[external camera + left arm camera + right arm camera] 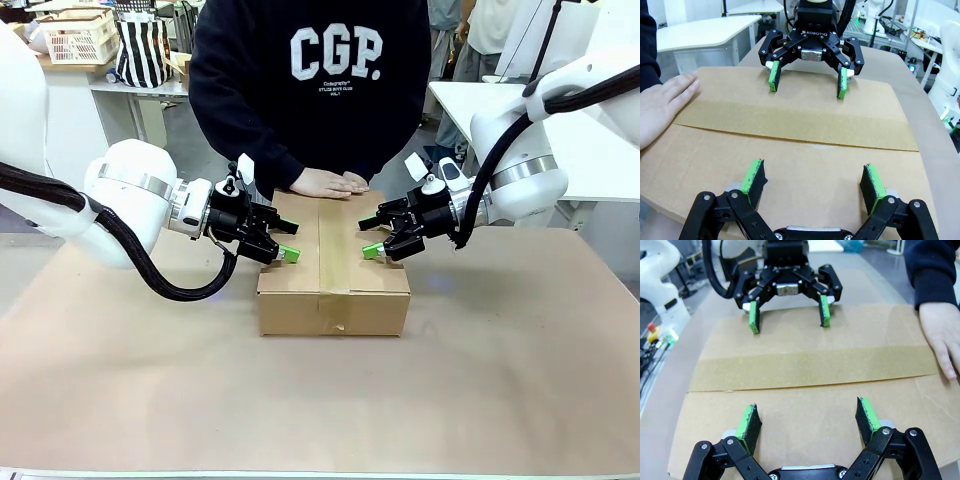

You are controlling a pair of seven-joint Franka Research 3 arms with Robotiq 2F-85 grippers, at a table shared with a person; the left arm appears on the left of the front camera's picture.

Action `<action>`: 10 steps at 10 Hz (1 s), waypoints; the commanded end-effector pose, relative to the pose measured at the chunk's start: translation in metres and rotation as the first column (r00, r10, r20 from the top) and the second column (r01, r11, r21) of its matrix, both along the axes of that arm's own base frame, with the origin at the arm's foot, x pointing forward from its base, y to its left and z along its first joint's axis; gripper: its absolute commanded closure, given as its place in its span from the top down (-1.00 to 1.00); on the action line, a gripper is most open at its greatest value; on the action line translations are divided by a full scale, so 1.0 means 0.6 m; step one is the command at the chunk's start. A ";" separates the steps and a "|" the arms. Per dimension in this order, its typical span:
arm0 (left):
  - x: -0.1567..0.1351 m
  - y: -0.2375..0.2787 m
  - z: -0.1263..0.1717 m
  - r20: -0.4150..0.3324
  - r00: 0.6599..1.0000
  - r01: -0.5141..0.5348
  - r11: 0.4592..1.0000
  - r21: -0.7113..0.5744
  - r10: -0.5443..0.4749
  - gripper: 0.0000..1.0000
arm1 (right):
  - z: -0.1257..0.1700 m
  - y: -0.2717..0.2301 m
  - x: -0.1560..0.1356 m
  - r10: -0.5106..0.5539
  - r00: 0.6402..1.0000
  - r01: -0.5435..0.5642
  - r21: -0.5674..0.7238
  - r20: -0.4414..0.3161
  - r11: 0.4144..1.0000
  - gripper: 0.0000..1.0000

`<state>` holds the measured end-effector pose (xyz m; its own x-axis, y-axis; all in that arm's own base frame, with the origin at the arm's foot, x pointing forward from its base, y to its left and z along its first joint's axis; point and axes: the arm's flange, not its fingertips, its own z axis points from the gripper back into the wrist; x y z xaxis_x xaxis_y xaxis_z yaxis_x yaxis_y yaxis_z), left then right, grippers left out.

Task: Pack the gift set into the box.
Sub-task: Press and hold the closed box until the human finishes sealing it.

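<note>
The box (333, 268) sits closed in the middle of the table, brown tape running along its top seam. The gift set is out of view. My left gripper (287, 253) hovers open over the box's left top edge, its green pads (753, 176) just above the cardboard (790, 145). My right gripper (372, 249) is open over the right top edge, facing the left one across the tape; its pads (867, 413) hang above the lid (805, 390). A person's hands (328, 183) press flat on the far edge of the box.
The person in a dark sweatshirt (310, 80) stands right behind the box. Bare tan tabletop (320, 400) spreads in front and to both sides. White tables (590, 150) and a basket (80, 38) stand farther back.
</note>
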<state>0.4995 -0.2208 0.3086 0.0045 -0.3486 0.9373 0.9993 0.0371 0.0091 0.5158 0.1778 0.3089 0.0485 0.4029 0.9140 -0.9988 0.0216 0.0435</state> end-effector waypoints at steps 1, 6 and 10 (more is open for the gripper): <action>-0.004 0.002 -0.007 0.009 1.000 0.006 1.000 0.003 -0.006 1.00 | -0.004 0.000 -0.002 -0.003 1.000 0.003 -0.009 0.000 1.000 1.00; -0.004 0.002 -0.007 0.009 1.000 0.006 1.000 0.003 -0.006 1.00 | -0.004 0.000 -0.002 -0.003 1.000 0.003 -0.009 0.000 1.000 1.00; -0.004 0.002 -0.007 0.009 1.000 0.006 1.000 0.003 -0.006 1.00 | -0.004 0.000 -0.002 -0.003 1.000 0.003 -0.009 0.000 1.000 1.00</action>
